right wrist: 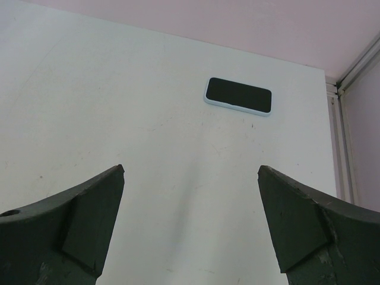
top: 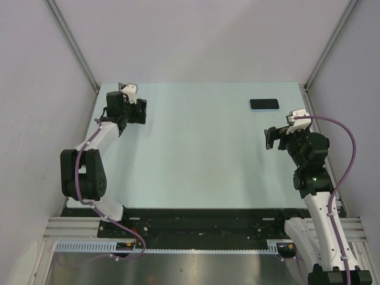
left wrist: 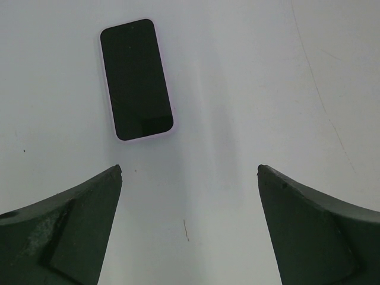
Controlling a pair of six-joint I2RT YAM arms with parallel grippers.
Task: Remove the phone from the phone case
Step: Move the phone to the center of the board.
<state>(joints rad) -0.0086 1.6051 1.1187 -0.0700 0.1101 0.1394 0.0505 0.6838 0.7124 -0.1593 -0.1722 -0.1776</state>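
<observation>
The phone (top: 263, 104) lies flat, screen up, in its pale case at the back right of the table. It also shows in the left wrist view (left wrist: 136, 79), far ahead and left of centre, and in the right wrist view (right wrist: 238, 95), ahead near the back wall. My left gripper (top: 142, 110) is open and empty at the far left of the table, well away from the phone; its jaws stand wide in its own view (left wrist: 190, 172). My right gripper (top: 270, 138) is open and empty, a little in front of the phone; in its own view (right wrist: 191, 172) the jaws stand wide.
The pale green table (top: 196, 154) is walled by grey panels at the back and sides. A metal frame post (right wrist: 350, 71) runs along the right edge near the phone. A small thread-like speck (left wrist: 186, 230) lies on the table between the left jaws.
</observation>
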